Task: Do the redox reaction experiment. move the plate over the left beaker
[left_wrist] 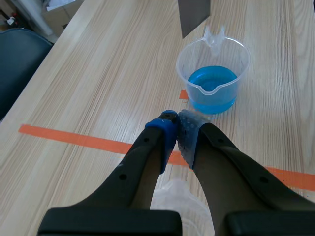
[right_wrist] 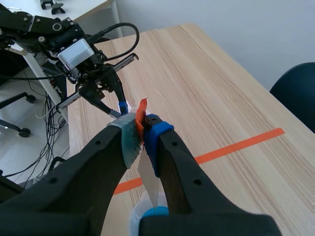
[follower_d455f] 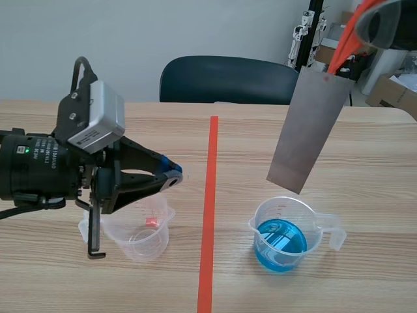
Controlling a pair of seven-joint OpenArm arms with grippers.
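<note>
Grey metal plate (follower_d455f: 305,134), long and flat, hangs tilted at two o'clock in the scene view. The orange-red strip at its top end is pinched between the pads of the right gripper (right_wrist: 142,130), which is clamped firmly on it. The plate's lower corner hovers above the right beaker (follower_d455f: 283,235) without touching it.

That right beaker, at five o'clock on the wooden table (follower_d455f: 65,287), is clear plastic with a handle and a pouring lip. It holds bright blue liquid filling roughly its lower half.

At seven o'clock stands the left beaker (follower_d455f: 140,235), also clear plastic, with no liquid visible in it. A small red speck (follower_d455f: 151,222) shows near its far wall; whether it lies inside or is a mark cannot be told. This beaker is well apart from the plate, across an orange-red tape line (follower_d455f: 210,208) that runs from twelve to six o'clock between the two beakers.

The left gripper (follower_d455f: 176,175) hovers just above the left beaker with its tips at the beaker's one o'clock; the two blue pads are pressed together on nothing. From the left wrist, the blue-filled beaker sits ahead of this gripper at one o'clock.

A dark blue chair (follower_d455f: 228,79) stands behind the table at twelve o'clock.
</note>
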